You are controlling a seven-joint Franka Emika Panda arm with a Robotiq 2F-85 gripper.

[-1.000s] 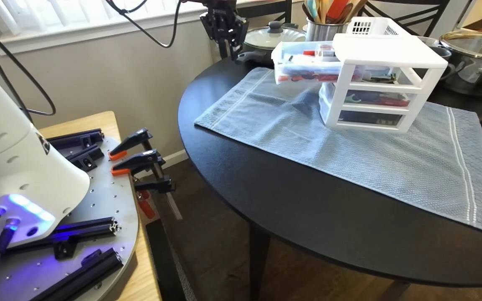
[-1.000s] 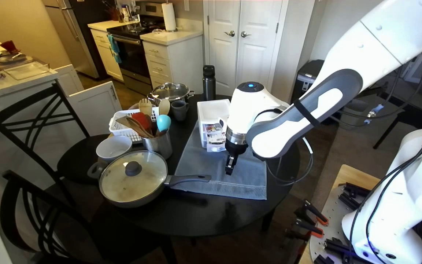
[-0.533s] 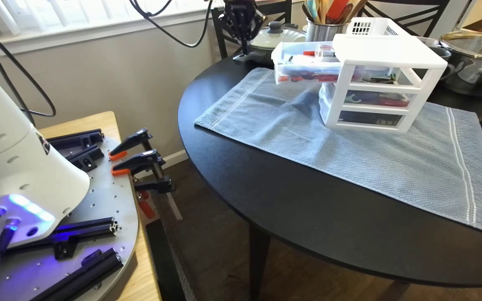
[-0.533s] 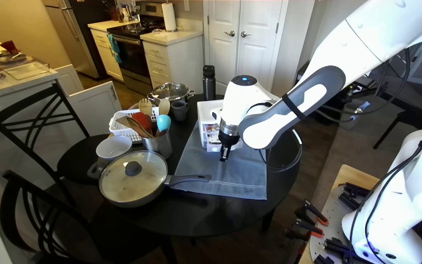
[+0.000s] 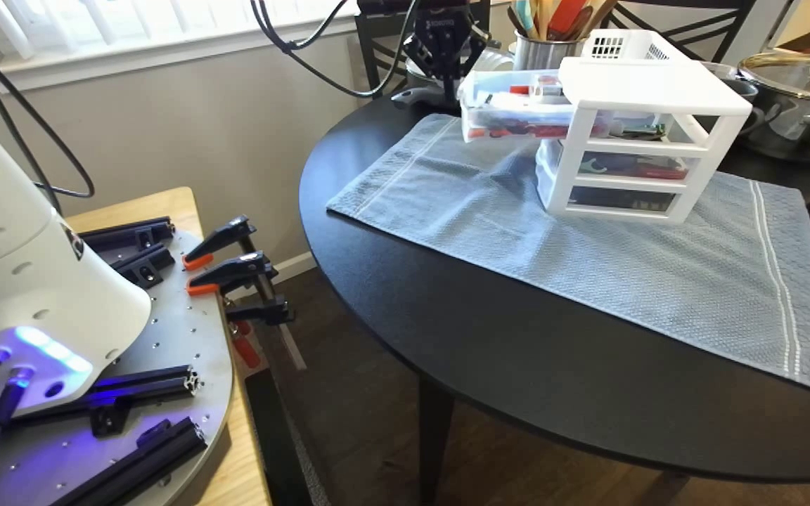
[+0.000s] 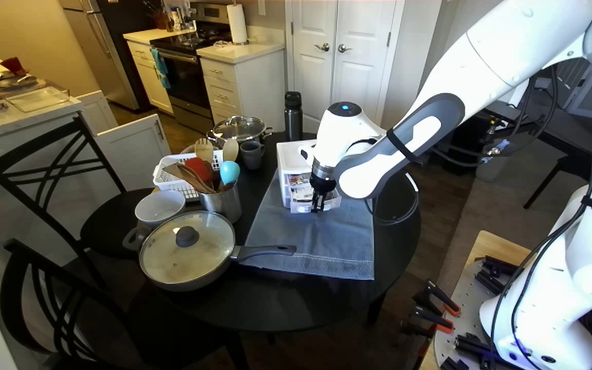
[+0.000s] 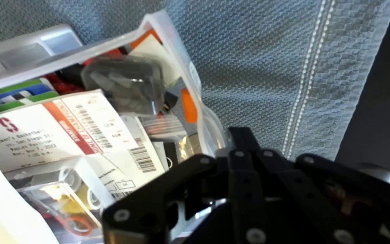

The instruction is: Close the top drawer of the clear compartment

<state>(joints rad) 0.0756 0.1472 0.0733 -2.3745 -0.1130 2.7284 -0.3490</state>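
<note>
I have the tool point(image 5: 449, 95), jaws together, just beside the front of the clear top drawer point(image 5: 517, 116), which juts from the white-framed three-drawer organizer point(image 5: 658, 88) toward the tabletop point(image 5: 517, 309) edge nearest the window point(image 5: 166, 24).

The dark surface point(image 5: 553, 351) carries a blue-grey towel point(image 6: 316, 249) spread below the end effector point(image 6: 317, 209). In an exterior view, left of the end effector, stand a lidded pan point(image 6: 185, 257), metal utensil holder point(image 6: 225, 204), mug point(image 6: 251, 155), lidded pot point(image 6: 239, 130) and bottle point(image 6: 293, 118).
</note>
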